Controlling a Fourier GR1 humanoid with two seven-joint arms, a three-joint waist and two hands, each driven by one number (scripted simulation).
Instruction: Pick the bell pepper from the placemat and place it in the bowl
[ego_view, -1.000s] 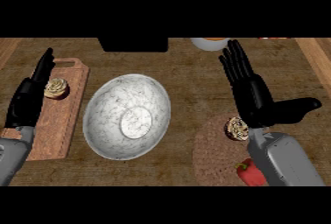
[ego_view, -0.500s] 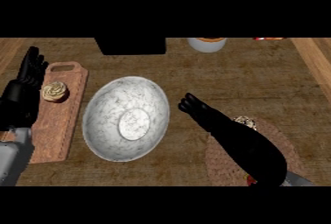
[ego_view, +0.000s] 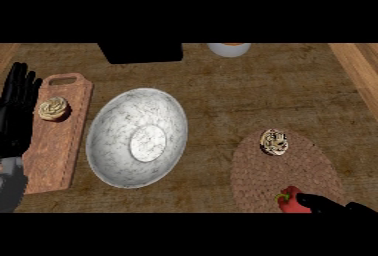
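The red bell pepper (ego_view: 290, 200) with a green stem lies at the near edge of the round woven placemat (ego_view: 310, 167) at the lower right. Only a small black part of my right hand (ego_view: 330, 205) shows at the lower right edge, right against the pepper's right side; how it stands around the pepper is hidden. The marbled white bowl (ego_view: 118, 125) sits left of the mat, with nothing in it. My left hand (ego_view: 18, 112) rests open at the left edge, fingers up.
A round pastry (ego_view: 275, 141) lies on the mat's far side. A wooden cutting board (ego_view: 65, 150) left of the bowl carries another pastry (ego_view: 53, 108). A black box (ego_view: 140, 52) and a white cup (ego_view: 229, 49) stand at the back. A wooden edge (ego_view: 360, 62) runs along the right.
My right hand came down from upright over the counter, swept across the mat, and now shows only at the lower right beside the pepper. The left hand has moved left, away from the cutting board's pastry.
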